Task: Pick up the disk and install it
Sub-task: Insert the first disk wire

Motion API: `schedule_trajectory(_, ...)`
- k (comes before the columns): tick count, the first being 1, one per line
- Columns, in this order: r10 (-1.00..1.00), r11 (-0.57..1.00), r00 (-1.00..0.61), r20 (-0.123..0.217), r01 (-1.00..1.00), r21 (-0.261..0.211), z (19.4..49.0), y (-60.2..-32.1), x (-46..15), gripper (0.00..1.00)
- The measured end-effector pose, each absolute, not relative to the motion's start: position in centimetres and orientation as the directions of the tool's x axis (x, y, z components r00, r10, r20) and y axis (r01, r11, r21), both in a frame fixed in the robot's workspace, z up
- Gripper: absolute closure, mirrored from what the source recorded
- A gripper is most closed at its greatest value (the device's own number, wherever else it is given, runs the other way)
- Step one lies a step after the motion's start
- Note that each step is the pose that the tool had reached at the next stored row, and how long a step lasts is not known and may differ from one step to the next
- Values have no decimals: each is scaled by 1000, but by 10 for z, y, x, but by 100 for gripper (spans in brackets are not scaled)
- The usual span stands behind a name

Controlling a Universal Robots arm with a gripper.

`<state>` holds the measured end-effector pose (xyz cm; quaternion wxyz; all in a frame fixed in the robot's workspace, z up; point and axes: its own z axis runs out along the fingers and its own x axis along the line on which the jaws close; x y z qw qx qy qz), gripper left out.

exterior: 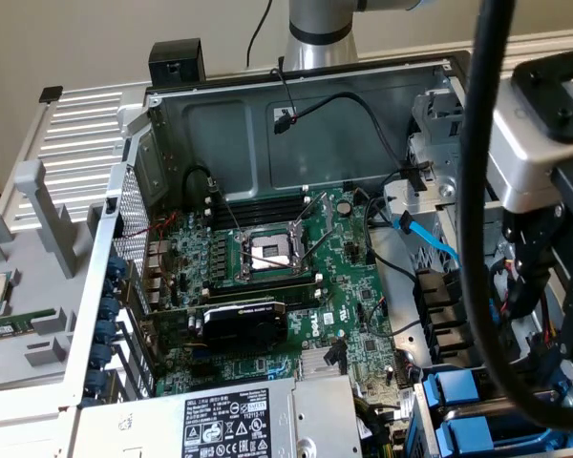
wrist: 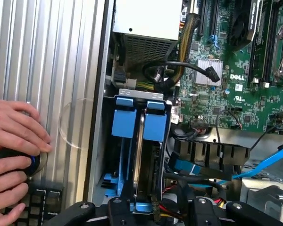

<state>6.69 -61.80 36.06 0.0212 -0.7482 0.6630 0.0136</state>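
- Open computer case (exterior: 296, 114) lies on its side. The motherboard (exterior: 353, 277) and black graphics card (exterior: 244, 320) are exposed, and the power supply (exterior: 239, 420) is at the near edge of the exterior view.
- Drive bay (wrist: 128, 92) sits in the case corner, just beside the power supply.
- The disk (wrist: 154, 127) stands edge-on inside that bay, its blue carrier tabs facing the wrist camera. Judgement: pick-up is done and the disk is in its slot; whether it is fully seated cannot be told.
- Gripper (wrist: 146, 201) hangs directly over the disk's near end, very close. Whether it is spread or clamped on the carrier cannot be told.
- Blue data cable (exterior: 430, 234) runs between motherboard and bay; where its end goes cannot be told.
- A person's hands (wrist: 14, 136) rest on a black knob (wrist: 19, 160) outside the case.
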Motion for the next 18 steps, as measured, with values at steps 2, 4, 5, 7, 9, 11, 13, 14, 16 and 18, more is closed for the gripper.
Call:
schedule_trajectory(2, -989, -137, 137, -50, -990, -14, 359, -618, 67, 51)
schedule_trajectory(4, -987, -149, 150, -53, -989, -15, 357, -618, 67, 51)
schedule_trajectory(5, -986, -155, 155, -56, -988, -15, 356, -618, 67, 51)
schedule_trajectory(7, -984, -164, 165, -61, -986, -16, 354, -619, 67, 53)
schedule_trajectory(9, -983, -171, 172, -66, -985, -17, 352, -620, 67, 60)
schedule_trajectory(11, -982, -177, 178, -70, -984, -18, 350, -621, 67, 60)
schedule_trajectory(13, -980, -182, 183, -77, -983, -19, 348, -621, 67, 60)
schedule_trajectory(14, -979, -186, 187, -83, -982, -20, 348, -622, 67, 60)
schedule_trajectory(16, -976, -192, 193, -97, -981, -23, 347, -622, 68, 60)
schedule_trajectory(18, -975, -194, 196, -104, -981, -24, 346, -623, 68, 60)
